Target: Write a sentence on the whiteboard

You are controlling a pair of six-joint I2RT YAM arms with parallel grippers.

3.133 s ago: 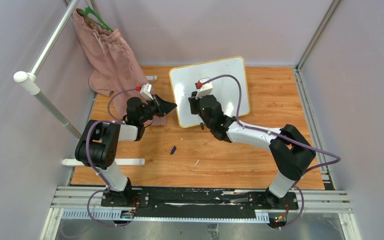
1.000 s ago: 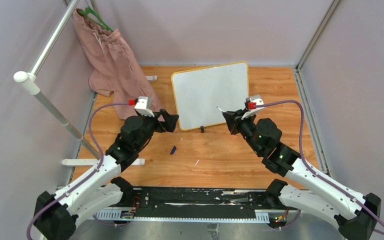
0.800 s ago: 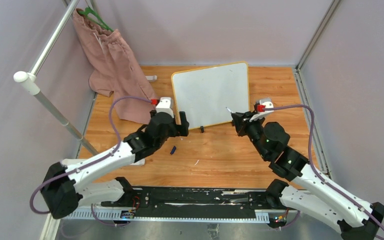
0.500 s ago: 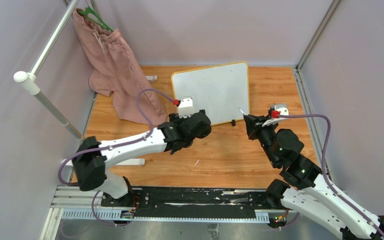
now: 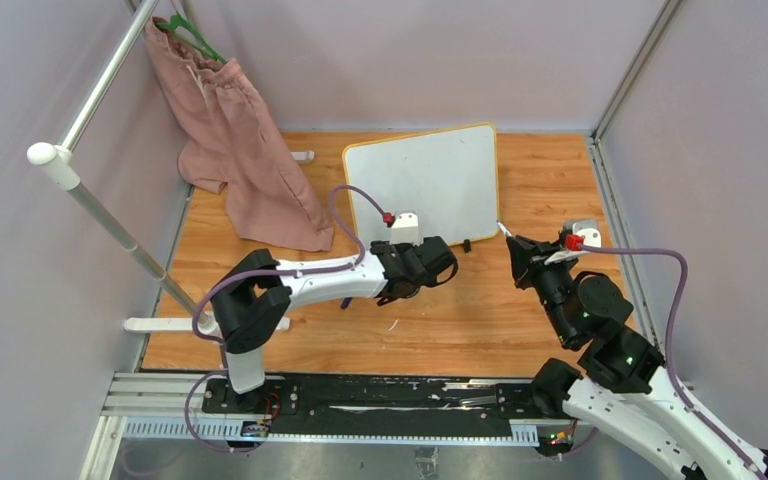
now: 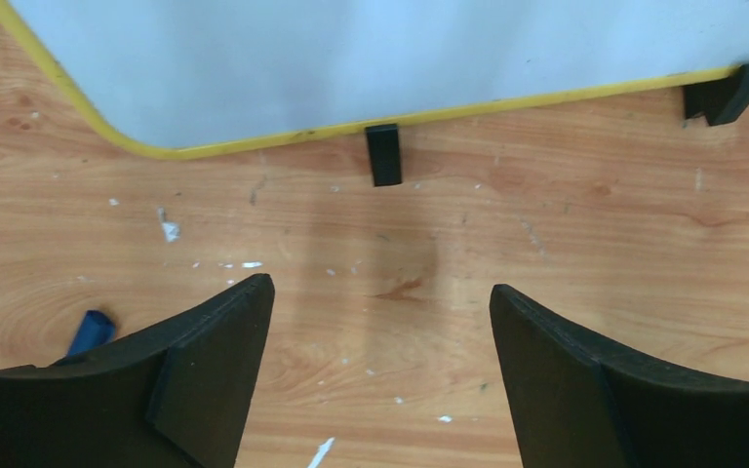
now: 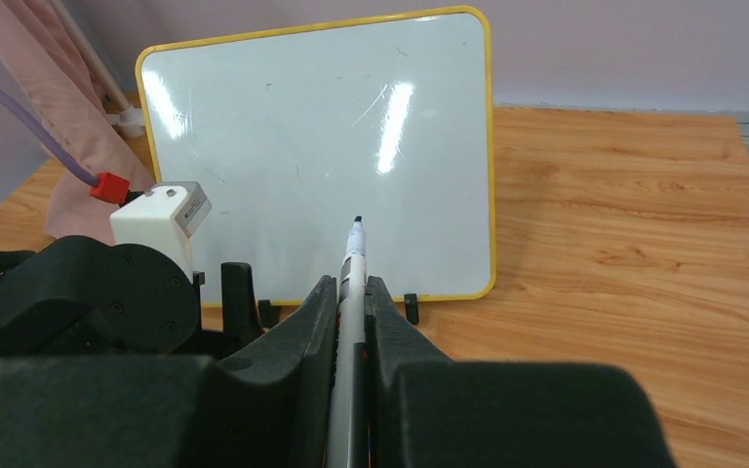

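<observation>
Since the earlier frames the left end effector (image 5: 442, 258) has swept from 9 o'clock to the near edge of the whiteboard (image 5: 422, 190); the right end effector (image 5: 518, 248) has drawn back toward 4 o'clock; the whiteboard stands on black feet at 12 o'clock of the bench (image 5: 460, 320); left jaws stand wide with nothing between them, near the yellow frame; right jaws are narrow, clamped on a marker (image 7: 353, 255) whose tip is aimed at the board, apart from it; a blue cap (image 6: 90, 330) lies at 8 o'clock in the left wrist view; a pink garment (image 5: 245, 140) hangs at 10 o'clock.
</observation>
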